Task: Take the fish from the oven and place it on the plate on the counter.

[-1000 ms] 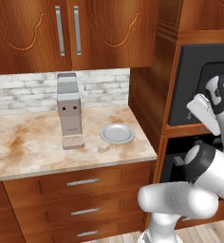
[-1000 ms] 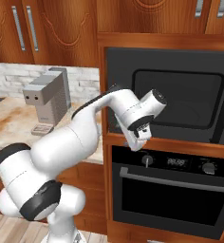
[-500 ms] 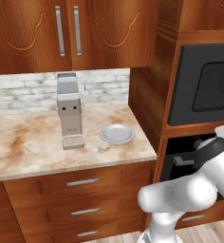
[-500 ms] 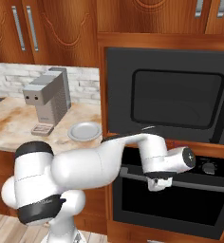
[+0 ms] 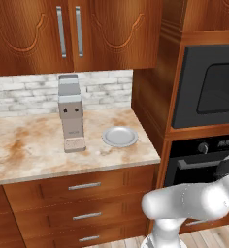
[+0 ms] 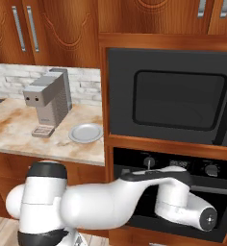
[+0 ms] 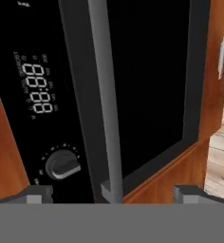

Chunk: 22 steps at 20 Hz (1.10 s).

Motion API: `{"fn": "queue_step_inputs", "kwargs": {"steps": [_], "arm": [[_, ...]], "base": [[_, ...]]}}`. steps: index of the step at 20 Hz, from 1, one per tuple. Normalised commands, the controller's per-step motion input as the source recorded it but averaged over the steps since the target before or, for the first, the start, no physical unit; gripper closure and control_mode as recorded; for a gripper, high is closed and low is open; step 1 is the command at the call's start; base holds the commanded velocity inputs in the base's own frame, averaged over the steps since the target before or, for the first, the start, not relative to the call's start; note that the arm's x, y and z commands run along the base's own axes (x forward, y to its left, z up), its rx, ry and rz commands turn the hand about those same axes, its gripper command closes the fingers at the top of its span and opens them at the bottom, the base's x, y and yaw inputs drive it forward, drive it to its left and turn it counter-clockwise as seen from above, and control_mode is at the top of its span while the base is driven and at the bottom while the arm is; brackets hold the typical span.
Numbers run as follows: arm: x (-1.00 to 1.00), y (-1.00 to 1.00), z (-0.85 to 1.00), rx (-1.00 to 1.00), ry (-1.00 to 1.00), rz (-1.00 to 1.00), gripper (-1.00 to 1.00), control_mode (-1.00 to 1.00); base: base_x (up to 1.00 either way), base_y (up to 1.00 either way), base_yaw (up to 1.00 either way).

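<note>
Oven (image 6: pixel 173 192) door closed; fish not visible. Tool (image 7: pixel 111 192) released, tips spread wide, grasping nothing, just in front of the oven's grey bar handle (image 7: pixel 104 95). The handle runs between the tips in the hand view, with the oven's round knob (image 7: pixel 61 164) and digital display (image 7: pixel 38 90) beside it. Plate (image 5: pixel 120 136) sits bare on the table (image 5: pixel 34 150), left of the oven, beside the coffee machine (image 5: pixel 71 112).

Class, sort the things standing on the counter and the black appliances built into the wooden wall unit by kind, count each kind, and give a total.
Coffee machines: 1
Plates: 1
Ovens: 1
Black units with a glass window: 1
Total: 4
</note>
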Motion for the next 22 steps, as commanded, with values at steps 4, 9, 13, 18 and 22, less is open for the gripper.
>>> {"fn": "queue_step_inputs", "kwargs": {"steps": [4,9,13,18,22], "arm": [[-0.05,-0.25,-0.23,0.0,-0.22,-0.21,-1.0,-1.0],[0.08,0.0,-0.21,0.0,-0.11,-0.19,-1.0,-1.0],[0.12,0.02,-0.16,-0.04,0.0,-0.18,-1.0,-1.0],[0.48,0.2,-0.03,-0.08,0.0,-0.15,-1.0,-1.0],[0.48,0.36,0.0,-0.07,0.0,-0.09,-1.0,-1.0]], "base": [[0.0,0.0,0.0],[0.0,0.0,0.0],[0.0,0.0,0.0],[0.0,0.0,0.0],[0.0,0.0,0.0]]}}
